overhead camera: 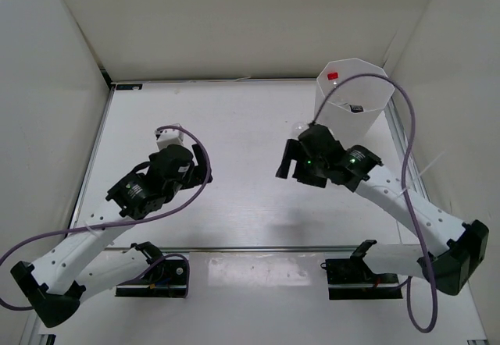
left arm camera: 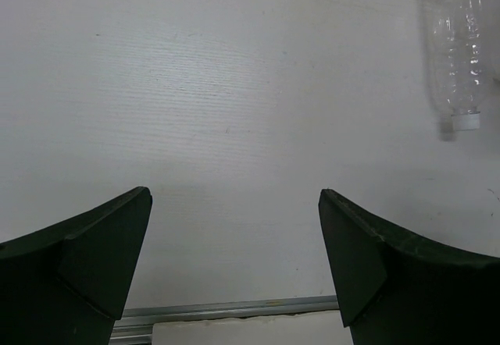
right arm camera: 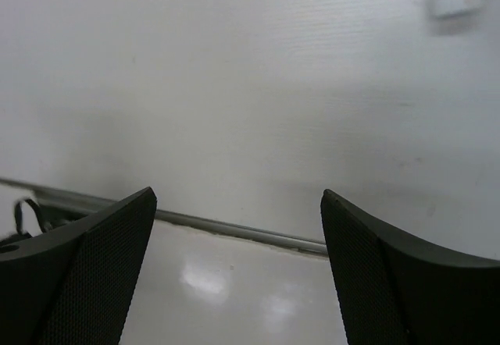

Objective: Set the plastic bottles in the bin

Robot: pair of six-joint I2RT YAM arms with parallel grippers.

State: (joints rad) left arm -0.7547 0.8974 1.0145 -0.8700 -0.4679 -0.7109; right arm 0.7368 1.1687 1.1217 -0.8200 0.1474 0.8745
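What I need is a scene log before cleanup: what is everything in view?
White translucent plastic bin with octagonal rim: one, white, far right of table, something red inside.
Clear plastic bottle with white cap: one, clear, lying on table, left wrist view.
Small white object: one, on left arm, identity unclear.
White table: one, under everything.
Purple-grey cables: two, one along each arm.
Left tool: one, black, open, empty.
Right tool: one, black, open, empty.

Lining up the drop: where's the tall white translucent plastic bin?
The bin stands in the table's far right corner, top view, just beyond the right gripper.
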